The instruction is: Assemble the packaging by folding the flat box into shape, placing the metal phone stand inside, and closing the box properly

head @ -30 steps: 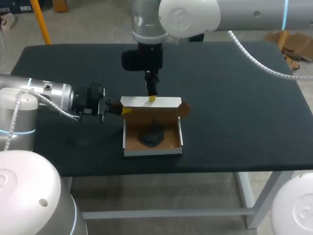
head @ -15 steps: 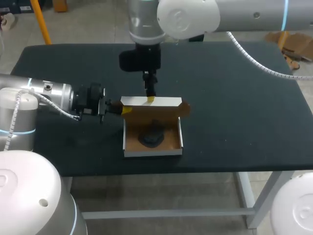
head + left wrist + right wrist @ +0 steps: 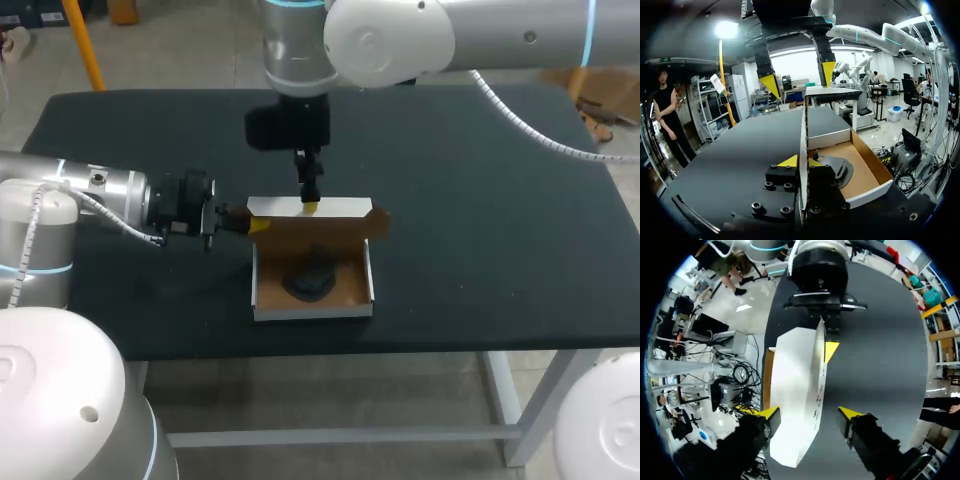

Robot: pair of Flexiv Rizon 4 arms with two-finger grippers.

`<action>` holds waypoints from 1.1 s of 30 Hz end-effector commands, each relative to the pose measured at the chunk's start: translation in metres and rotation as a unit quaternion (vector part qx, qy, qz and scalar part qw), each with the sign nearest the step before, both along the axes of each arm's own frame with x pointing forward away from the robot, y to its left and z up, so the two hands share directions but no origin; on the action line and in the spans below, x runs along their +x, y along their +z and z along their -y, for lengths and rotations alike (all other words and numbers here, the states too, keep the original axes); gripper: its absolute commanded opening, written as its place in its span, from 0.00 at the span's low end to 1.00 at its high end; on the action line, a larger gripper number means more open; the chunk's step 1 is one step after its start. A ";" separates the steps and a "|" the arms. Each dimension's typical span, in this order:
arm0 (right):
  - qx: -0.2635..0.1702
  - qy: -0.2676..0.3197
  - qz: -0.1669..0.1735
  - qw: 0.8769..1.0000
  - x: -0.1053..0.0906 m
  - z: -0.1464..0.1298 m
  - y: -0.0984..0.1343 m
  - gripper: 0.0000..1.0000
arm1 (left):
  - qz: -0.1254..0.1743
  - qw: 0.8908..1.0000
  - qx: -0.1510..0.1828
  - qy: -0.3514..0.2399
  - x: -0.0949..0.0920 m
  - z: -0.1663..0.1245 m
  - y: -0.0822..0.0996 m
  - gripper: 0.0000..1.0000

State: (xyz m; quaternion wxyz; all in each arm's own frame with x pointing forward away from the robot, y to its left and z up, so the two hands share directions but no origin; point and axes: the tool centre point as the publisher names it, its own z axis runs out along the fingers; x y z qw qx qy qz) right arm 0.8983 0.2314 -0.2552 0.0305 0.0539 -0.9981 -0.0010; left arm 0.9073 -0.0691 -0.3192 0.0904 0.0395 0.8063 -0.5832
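- Left claw [image 3: 255,224] has held its place over the last second. It is clamped on the left end of the raised lid [image 3: 340,208], with one yellow tip on either side of the card.
- Box [image 3: 312,311] sits mid-table, open, with the dark phone stand [image 3: 310,278] lying inside on the brown floor.
- Right claw [image 3: 311,203], fingers spread wide astride the lid's top edge, drifted slightly left and then back. The lid stands as upright as before, so closing has barely begun.
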 end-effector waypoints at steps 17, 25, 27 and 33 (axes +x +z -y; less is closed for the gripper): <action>-0.004 -0.008 -0.007 1.000 0.011 0.001 -0.017 0.30 | 0.000 1.000 -0.001 0.000 0.001 -0.001 0.000 0.00; -0.003 -0.003 -0.003 1.000 0.011 0.000 -0.020 0.00 | 0.000 1.000 -0.001 0.000 0.001 -0.001 0.000 0.00; 0.000 -0.003 0.003 1.000 0.010 0.000 -0.018 0.00 | 0.000 1.000 -0.001 0.000 0.001 -0.001 0.000 0.00; 0.009 -0.010 -0.002 1.000 0.010 0.001 -0.015 0.00 | 0.000 1.000 -0.001 0.000 0.001 -0.001 0.000 0.00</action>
